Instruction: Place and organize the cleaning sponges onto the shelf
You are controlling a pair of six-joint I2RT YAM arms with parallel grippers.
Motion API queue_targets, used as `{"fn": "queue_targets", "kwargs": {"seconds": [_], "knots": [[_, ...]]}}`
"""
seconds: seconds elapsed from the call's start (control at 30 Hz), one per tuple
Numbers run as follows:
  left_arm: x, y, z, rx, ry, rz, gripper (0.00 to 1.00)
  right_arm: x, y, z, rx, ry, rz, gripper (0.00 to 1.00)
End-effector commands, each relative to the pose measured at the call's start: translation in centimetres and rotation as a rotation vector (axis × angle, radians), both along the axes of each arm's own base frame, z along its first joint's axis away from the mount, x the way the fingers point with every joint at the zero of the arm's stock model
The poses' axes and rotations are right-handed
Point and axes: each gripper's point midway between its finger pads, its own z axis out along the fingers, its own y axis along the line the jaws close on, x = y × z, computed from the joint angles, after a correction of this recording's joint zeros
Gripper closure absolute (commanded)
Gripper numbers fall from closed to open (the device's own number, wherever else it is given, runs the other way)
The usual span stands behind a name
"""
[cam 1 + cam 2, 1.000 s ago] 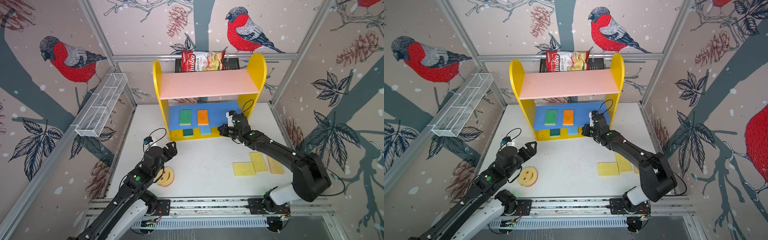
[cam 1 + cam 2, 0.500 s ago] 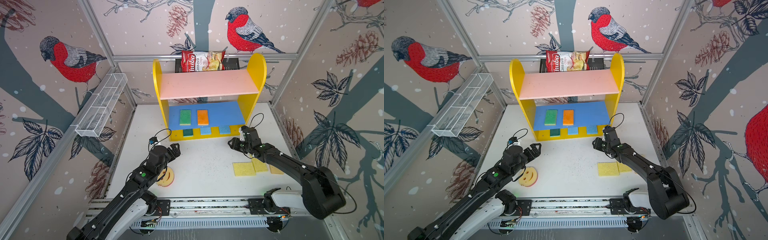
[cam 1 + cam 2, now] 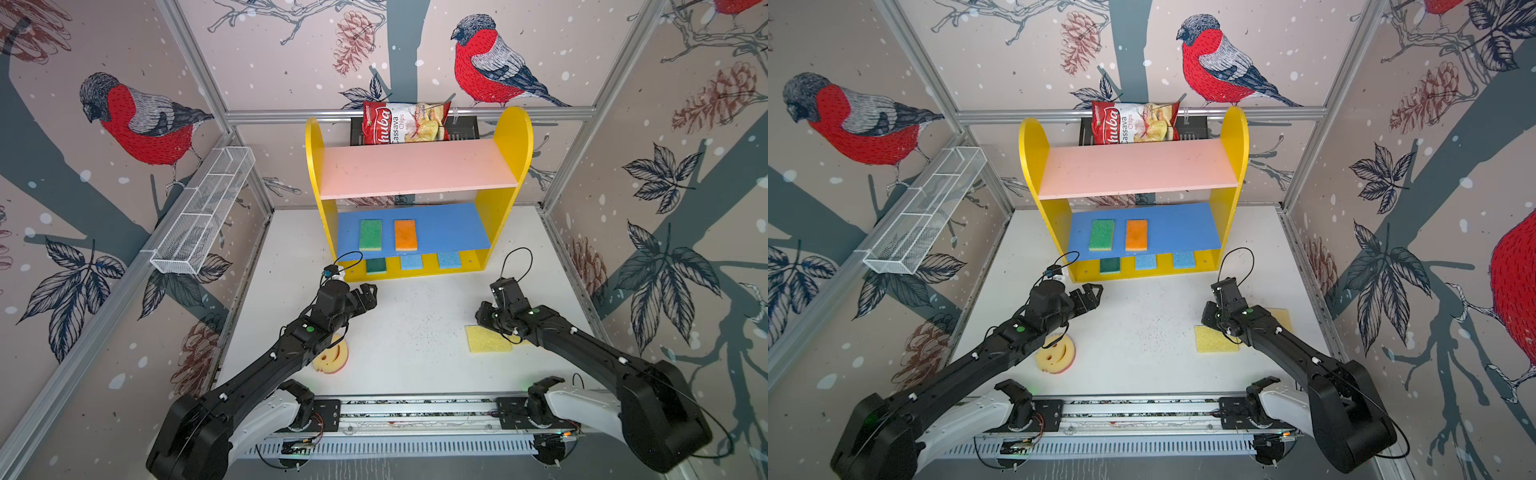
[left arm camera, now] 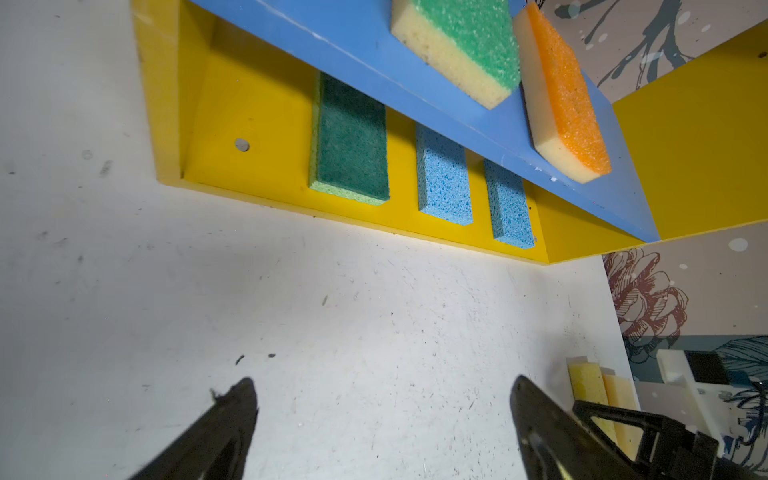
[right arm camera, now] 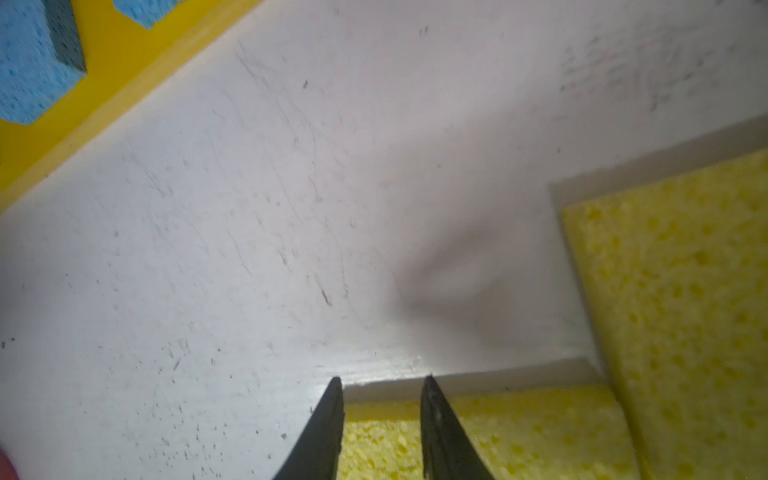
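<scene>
Right claw [image 5: 382, 379] sits low over the counter [image 3: 415, 332]. Its tips are parted by a narrow gap and are over the edge of a yellow sponge [image 3: 486, 338]; we see nothing pinched. Second yellow sponge [image 5: 685, 311] lies just beside it, tan sponge [image 3: 1281, 316] past the right arm. On the left, smiley sponge [image 3: 332, 359] flat on the counter, partly under the left arm. Left claw [image 4: 382, 382] farther out, spread wide, empty, above bare counter near the shelf [image 3: 515, 137]. Shelf base: dark green sponge [image 3: 375, 265], light blue sponge [image 3: 411, 262], second light blue sponge [image 3: 449, 259], in a row, apart. Blue board above: green sponge [image 3: 370, 235] and orange sponge [image 3: 405, 235] side by side. We see a chips bag [image 3: 401, 124] behind the shelf.
</scene>
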Motion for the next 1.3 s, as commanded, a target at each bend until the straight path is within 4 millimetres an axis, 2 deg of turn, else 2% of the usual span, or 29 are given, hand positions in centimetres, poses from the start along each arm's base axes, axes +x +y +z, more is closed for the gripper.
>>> {"fn": "queue_targets", "kwargs": {"seconds": [0.0,0.17,0.4,0.47,0.57,0.63,0.7,0.77,0.83,0.93,1.03,1.13,1.27], "knots": [[1.1,-1.9,2.2,-0.043,-0.091,-0.08,0.07,-0.8,1.4,-0.5,0.041,0.009,-0.003,0.66],[1.4,-2.3,2.1,-0.044,-0.085,-0.087,0.07,-1.3,5.5,-0.8,0.127,0.008,0.067,0.66],[0.8,-1.6,1.5,-0.031,-0.069,-0.071,0.07,-0.3,10.5,-0.8,0.132,0.011,0.189,0.66],[0.6,-1.2,1.4,-0.028,-0.073,-0.055,0.07,0.1,13.1,0.1,0.156,-0.015,0.245,0.66],[0.4,-0.6,1.4,-0.032,-0.076,-0.027,0.07,-0.4,17.6,1.7,0.193,-0.069,0.37,0.66],[0.3,-0.3,1.5,-0.032,-0.075,-0.013,0.07,-1.5,20.4,2.9,0.203,-0.11,0.469,0.66],[0.2,-0.1,1.6,-0.032,-0.076,-0.009,0.07,-2.1,21.8,4.0,0.192,-0.151,0.531,0.66],[0.1,-0.1,1.6,-0.03,-0.072,-0.007,0.07,-2.2,21.3,4.6,0.153,-0.178,0.534,0.66],[0.0,0.0,1.5,-0.031,-0.067,-0.005,0.07,-1.7,19.1,4.3,0.11,-0.175,0.484,0.65],[0.1,-0.2,1.4,-0.04,-0.064,-0.005,0.07,-0.9,13.3,1.9,0.026,-0.091,0.335,0.65],[0.3,-0.4,1.5,-0.052,-0.069,-0.008,0.07,-1.5,7.4,-1.1,-0.027,0.014,0.209,0.64],[0.4,-0.6,1.6,-0.056,-0.068,-0.011,0.07,-2.6,3.6,-2.5,-0.065,0.044,0.132,0.64],[0.6,-0.7,1.3,-0.049,-0.058,-0.017,0.07,-3.6,1.9,-2.5,-0.068,0.022,0.089,0.63]]}}
